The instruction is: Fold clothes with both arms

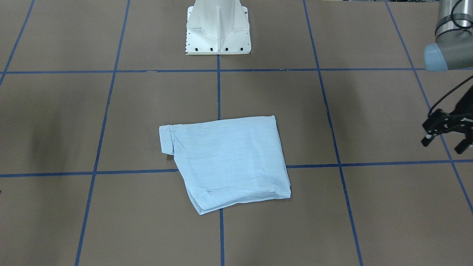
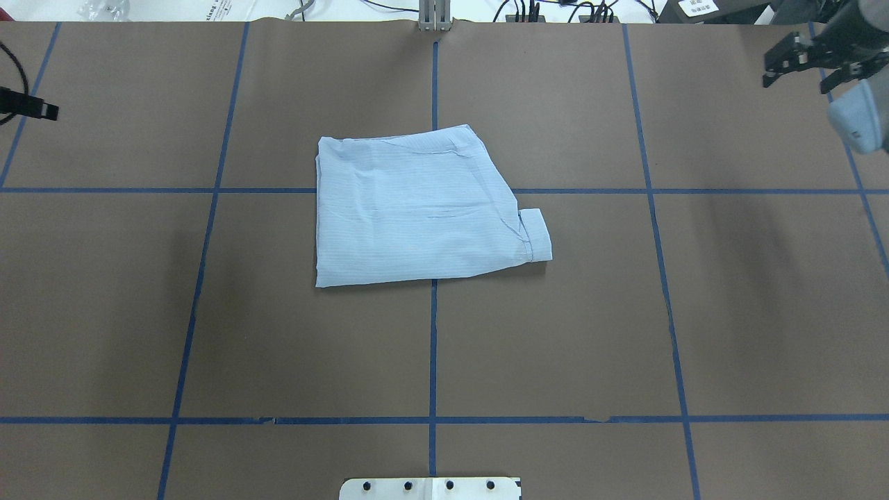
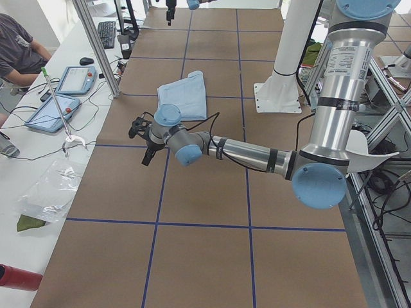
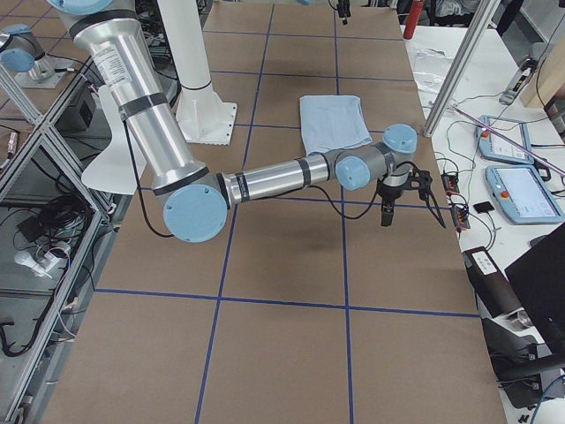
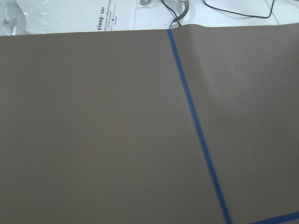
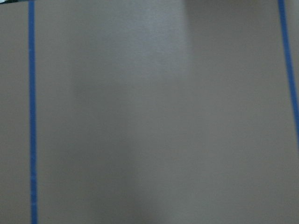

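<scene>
Lying folded into a compact packet mid-bench (image 2: 555, 333), the pale-blue shirt (image 2: 424, 208) shows one cuff (image 2: 536, 235) poking out at its right side. Farther off, the left fingers (image 1: 463, 146) and right fingers (image 2: 774, 62) hang spread and empty, well apart from it. Folding looks essentially finished; perhaps only that cuff needs tucking.
</scene>
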Controlling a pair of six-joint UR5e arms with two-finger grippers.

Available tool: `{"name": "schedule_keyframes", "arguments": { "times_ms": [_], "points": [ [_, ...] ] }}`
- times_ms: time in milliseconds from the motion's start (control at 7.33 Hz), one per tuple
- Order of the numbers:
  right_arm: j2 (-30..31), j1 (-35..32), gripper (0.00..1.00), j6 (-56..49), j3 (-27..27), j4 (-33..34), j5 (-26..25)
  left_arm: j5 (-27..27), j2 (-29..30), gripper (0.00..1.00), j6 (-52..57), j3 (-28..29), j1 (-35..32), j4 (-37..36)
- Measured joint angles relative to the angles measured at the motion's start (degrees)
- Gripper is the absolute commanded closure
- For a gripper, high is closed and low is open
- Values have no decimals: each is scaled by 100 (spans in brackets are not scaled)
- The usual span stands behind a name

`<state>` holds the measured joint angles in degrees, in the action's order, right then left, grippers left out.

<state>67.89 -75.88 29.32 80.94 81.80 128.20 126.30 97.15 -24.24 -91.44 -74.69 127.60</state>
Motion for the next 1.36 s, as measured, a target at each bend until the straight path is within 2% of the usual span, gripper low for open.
{"name": "schedule_keyframes", "arguments": {
  "times_ms": [273, 545, 955, 1364],
  "points": [
    [794, -565, 0, -1388, 711, 701, 72, 161, -143, 0, 1542, -74, -629, -931],
    [1406, -797, 0, -1807, 1239, 923, 129, 338, -214, 0, 1926, -134, -856, -1478],
    [1652, -846, 0, -1932, 1371, 975, 260, 599, -558, 0, 1960, -565, -1051, -1847],
    [1890, -849, 0, -1954, 1420, 930, 432, 617, -649, 0, 1897, -585, -1057, -1886]
  ]
}}
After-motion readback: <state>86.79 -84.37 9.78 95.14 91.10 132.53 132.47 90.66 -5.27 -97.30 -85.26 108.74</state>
